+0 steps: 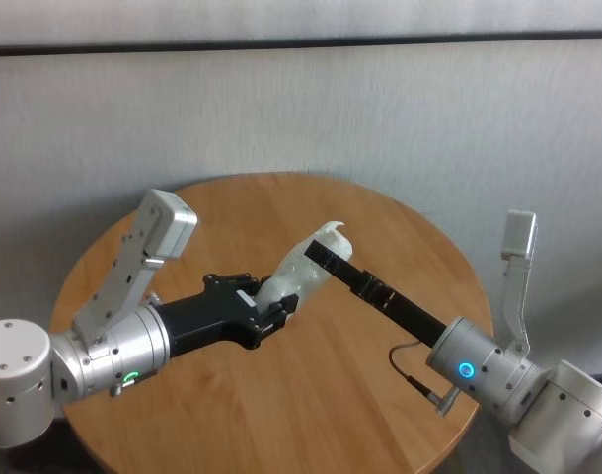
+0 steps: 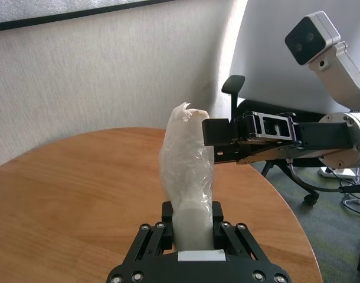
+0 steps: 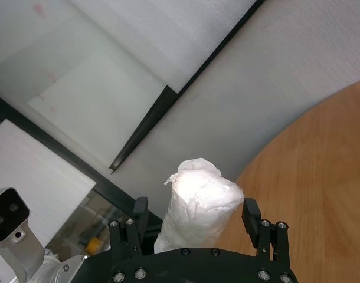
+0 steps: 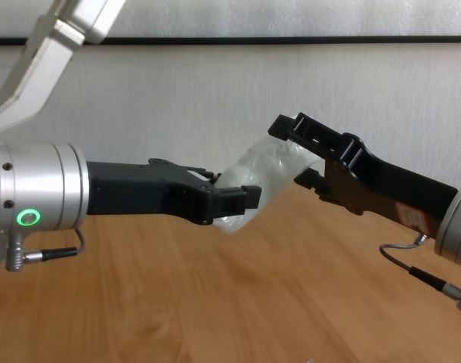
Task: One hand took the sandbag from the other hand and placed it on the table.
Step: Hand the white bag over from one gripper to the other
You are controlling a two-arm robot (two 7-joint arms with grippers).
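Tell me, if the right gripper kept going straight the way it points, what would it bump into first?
Probably the sandbag: its upper end already sits between the right gripper's fingers, while the left gripper clamps its lower end.

Both grippers meet over the middle of the table point(image 1: 380, 415), so that airspace is crowded: the left gripper point(image 1: 276, 308) is clamped round the lower end of the sandbag point(image 1: 303, 269) and the right gripper point(image 1: 321, 252) has its fingers spread either side of the top end, not closed on it. Under the bag there's a clear gap down to the wood, seen plainly from the chest. The near half of the table lies bare between the two forearms, and the far rim is open too.
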